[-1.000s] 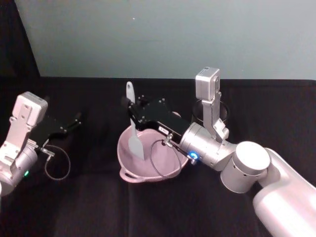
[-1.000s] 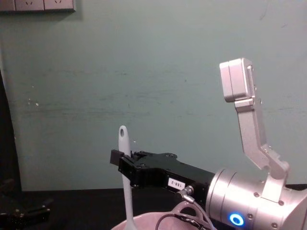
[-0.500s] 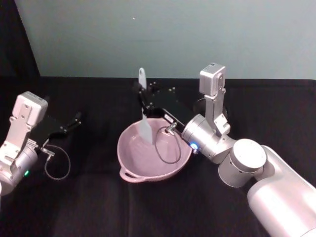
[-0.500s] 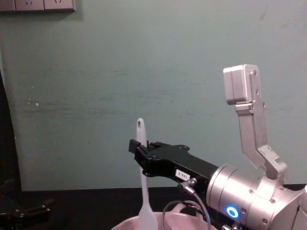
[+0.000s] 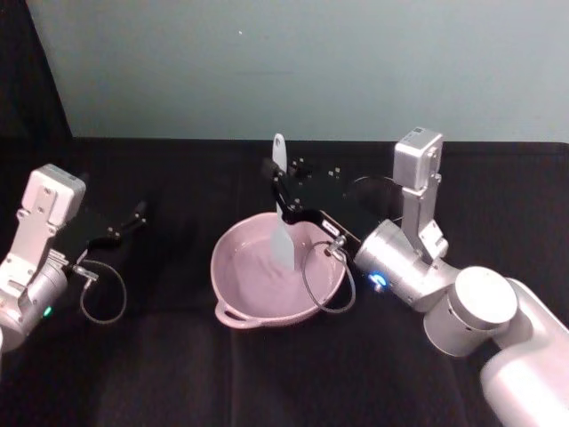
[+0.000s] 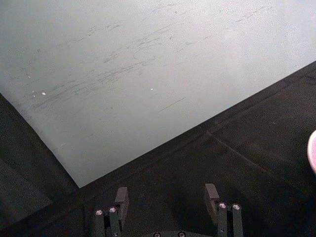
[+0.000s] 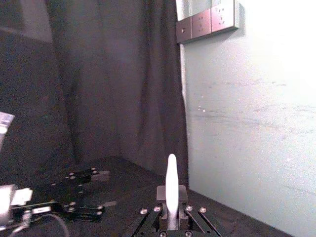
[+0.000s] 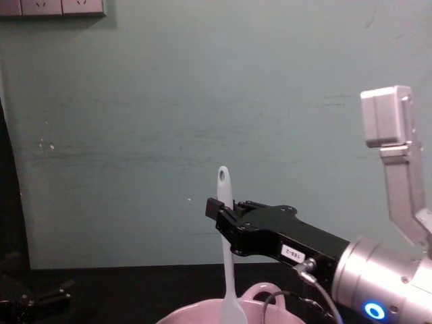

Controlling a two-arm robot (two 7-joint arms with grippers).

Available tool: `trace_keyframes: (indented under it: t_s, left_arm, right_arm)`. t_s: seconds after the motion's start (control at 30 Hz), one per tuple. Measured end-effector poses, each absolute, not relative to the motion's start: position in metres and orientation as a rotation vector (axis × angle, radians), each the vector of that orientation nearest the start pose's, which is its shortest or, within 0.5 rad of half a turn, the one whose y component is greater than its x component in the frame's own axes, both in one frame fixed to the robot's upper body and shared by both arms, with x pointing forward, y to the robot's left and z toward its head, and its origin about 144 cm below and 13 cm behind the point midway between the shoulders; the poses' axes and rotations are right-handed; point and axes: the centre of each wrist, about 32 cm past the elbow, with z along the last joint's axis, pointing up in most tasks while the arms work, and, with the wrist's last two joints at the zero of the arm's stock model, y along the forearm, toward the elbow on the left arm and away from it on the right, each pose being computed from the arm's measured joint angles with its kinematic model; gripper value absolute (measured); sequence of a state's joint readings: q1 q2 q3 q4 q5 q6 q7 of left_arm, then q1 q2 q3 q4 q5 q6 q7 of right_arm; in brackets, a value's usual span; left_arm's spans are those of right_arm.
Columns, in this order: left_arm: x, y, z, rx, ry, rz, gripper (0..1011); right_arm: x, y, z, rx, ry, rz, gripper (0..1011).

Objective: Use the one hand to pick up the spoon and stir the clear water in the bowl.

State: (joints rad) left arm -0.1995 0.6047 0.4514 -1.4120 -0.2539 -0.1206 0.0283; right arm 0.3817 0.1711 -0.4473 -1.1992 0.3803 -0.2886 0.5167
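The pale pink bowl [image 5: 236, 286] sits mid-table on the black cloth, and its rim [image 8: 196, 314] shows at the bottom of the chest view. My right gripper [image 5: 282, 193] reaches over the bowl's far side, shut on the handle of the white spoon [image 5: 282, 233]. The spoon stands upright with its blade down inside the bowl and its holed end up [image 8: 223, 177]. In the right wrist view the spoon handle [image 7: 171, 183] rises between the shut fingers of the right gripper [image 7: 171, 217]. My left gripper [image 5: 133, 219] rests open at the far left, with nothing between its fingers [image 6: 122, 196].
A grey cable [image 5: 331, 286] loops from the right wrist over the bowl's right rim. A black cup [image 5: 363, 189] stands behind the right arm, partly hidden. Black cloth covers the table, with a pale green wall behind. The bowl's edge [image 6: 312, 150] shows in the left wrist view.
My right gripper has carried the spoon from the bowl's left side round the back to its right-centre, blade still in the bowl. The left arm has not moved.
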Motion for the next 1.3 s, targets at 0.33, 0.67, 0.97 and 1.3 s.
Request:
trace_keyframes:
  t_s: [0.33,0.67,0.97,1.3]
  left_arm:
    - [0.489,0.31,1.14,0.304,-0.285,1.248,1011]
    - [0.489,0.31,1.14,0.304,-0.285,1.248,1011]
    - [0.489,0.31,1.14,0.304,-0.285,1.248,1011]
    - [0.489,0.31,1.14,0.304,-0.285,1.248,1011]
  right_arm:
    - [0.534,-0.183,1.161,0.229,-0.034,-0.689,113]
    - [0.534,-0.204,1.183,0.288,0.002,-0.708,114]
    - [0.535,-0.217,1.201,0.337,0.05,-0.742,113]
    - [0.538,-0.227,1.216,0.392,0.111,-0.789,113]
